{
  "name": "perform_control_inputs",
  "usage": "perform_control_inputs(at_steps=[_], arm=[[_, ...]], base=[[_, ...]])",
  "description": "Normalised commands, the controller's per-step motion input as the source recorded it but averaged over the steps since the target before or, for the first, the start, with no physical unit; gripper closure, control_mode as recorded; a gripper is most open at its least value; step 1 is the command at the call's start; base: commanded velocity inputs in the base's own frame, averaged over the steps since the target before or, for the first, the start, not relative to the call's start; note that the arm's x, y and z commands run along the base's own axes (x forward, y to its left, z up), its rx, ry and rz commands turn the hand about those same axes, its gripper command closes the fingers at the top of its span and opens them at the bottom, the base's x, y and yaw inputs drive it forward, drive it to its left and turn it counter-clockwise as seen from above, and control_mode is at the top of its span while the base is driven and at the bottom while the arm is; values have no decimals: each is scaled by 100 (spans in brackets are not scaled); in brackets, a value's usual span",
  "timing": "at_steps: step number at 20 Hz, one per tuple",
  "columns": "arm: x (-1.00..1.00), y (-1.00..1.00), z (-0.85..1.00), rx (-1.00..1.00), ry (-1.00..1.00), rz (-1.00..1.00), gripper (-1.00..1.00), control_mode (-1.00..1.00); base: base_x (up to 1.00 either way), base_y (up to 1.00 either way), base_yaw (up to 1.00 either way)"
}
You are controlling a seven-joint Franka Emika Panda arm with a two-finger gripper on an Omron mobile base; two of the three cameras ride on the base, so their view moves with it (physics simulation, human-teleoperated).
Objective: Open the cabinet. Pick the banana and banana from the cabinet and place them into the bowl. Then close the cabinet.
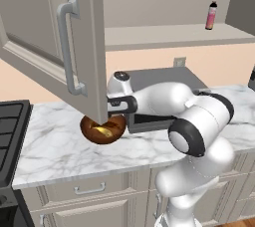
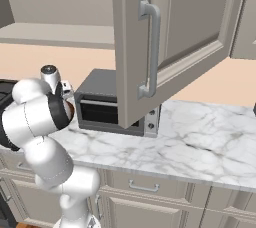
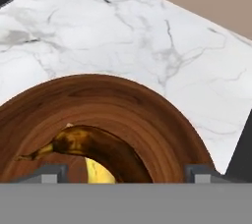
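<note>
A round, glossy, dark reddish-brown wooden bowl (image 3: pixel 98 120) sits on the white marble counter (image 3: pixel 147 36), and both small curved bananas lie inside it: the dark brown banana (image 3: pixel 93 144) arches across the bottom, and a patch of the yellow banana (image 3: pixel 98 171) peeks out beneath it. The jaws (image 3: pixel 127 174) of the white robot arm hover just above the bowl, standing well apart with nothing between them; the two small dark fingertips (image 3: pixel 47 174) frame the fruit.

With the fruit in place, the step in hand appears to be closing up. To do it well, the arm should probably lift straight out of the bowl so it does not nudge the bananas, then reach the outer faces of the two open grey-beige wall cabinet doors (image 1: pixel 74 37) and push them steadily shut, keeping clear of their vertical silver bar handles (image 1: pixel 67 47).

The hand view best shows the two bananas apart. From the left base view, the left door's lower corner overlaps the bowl and a pink bottle with a black cap (image 1: pixel 211 16) stands on the cabinet shelf. The right base view shows the grey box oven (image 2: pixel 107 104) behind the right door.
</note>
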Motion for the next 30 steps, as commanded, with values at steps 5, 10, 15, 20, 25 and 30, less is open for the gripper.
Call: perform_control_inputs(at_steps=[5,10,15,20,25,30], arm=[[-36,0,63,0,-13,0,-100,-100],[-86,0,71,0,-32,0,-100,-100],[-76,-6,92,6,-26,0,-100,-100],[-91,-22,100,12,-18,0,-100,-100],[-100,-25,100,13,-11,0,-100,-100],[-100,-14,100,13,0,-5,-100,-100]], base=[[0,0,0],[0,0,0],[0,0,0],[0,0,0],[0,0,0],[0,0,0]])
